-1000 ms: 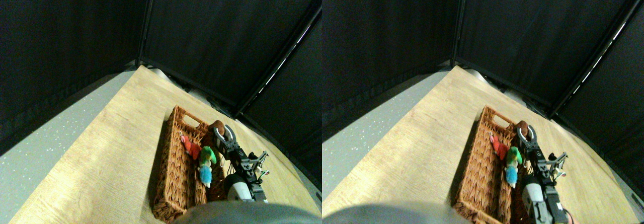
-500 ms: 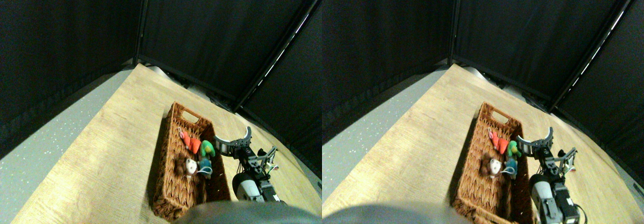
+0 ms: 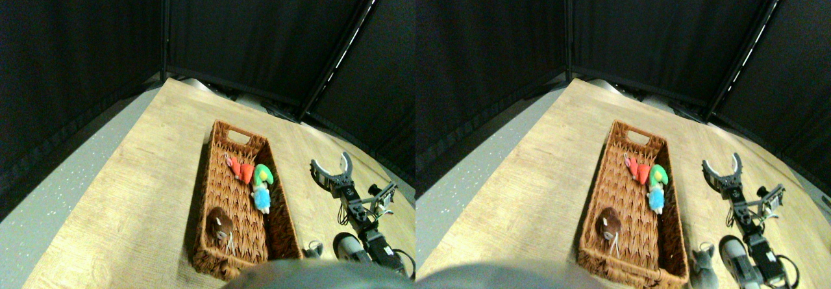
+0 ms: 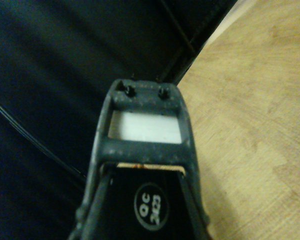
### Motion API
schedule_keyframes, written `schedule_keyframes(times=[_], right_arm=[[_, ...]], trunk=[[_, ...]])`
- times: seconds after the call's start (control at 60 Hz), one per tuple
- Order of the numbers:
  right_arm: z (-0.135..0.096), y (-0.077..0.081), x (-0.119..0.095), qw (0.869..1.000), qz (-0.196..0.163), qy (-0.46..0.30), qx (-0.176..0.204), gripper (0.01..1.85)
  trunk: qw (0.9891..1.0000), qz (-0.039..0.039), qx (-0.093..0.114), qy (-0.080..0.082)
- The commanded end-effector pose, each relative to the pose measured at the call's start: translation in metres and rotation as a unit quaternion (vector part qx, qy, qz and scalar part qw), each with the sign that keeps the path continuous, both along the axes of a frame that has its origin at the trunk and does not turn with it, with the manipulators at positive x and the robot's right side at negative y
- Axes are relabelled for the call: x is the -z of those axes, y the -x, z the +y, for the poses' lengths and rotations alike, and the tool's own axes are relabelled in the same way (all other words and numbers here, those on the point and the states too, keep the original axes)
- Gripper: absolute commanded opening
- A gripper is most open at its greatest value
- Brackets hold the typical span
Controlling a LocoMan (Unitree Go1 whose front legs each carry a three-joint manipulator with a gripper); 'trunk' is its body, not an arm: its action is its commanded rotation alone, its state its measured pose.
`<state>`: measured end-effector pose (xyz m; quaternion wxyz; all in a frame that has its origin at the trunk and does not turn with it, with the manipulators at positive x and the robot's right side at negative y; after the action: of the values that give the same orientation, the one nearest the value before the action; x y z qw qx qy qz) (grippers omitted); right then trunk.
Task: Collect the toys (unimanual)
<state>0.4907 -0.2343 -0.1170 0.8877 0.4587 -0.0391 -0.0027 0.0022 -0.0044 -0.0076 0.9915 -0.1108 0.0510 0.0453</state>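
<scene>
Three toys (image 3: pixel 262 198) inside basket (image 3: pixel 214 165); hand (image 3: pixel 332 165) wide apart beside it.

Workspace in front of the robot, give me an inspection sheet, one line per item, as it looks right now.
Surface: light wood-grain tabletop, speckled grey floor beside it.
Job's things: red plush toy, green-and-blue plush toy and brown plush toy all lie inside the long brown wicker basket; a small grey plush toy sits on the table outside it, near the arm's base.
Clutter: nothing seen.
Grippers: right gripper open, empty, raised beside the basket.
Cables: thin wires along the arm.
Surroundings: black curtain panels on dark poles.
</scene>
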Motion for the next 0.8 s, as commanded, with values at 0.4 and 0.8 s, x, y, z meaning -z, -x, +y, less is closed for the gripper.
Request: schedule_keyframes(times=[0.4,0.8], right_arm=[[-0.010,0.062,0.028,0.997,-0.005,-0.060,0.053,0.64],[-0.005,0.095,0.035,0.992,0.036,-0.110,0.047,0.79]], trunk=[[0.9996,-0.0028,0.027,-0.006],[0.9997,-0.0049,0.024,0.004]])
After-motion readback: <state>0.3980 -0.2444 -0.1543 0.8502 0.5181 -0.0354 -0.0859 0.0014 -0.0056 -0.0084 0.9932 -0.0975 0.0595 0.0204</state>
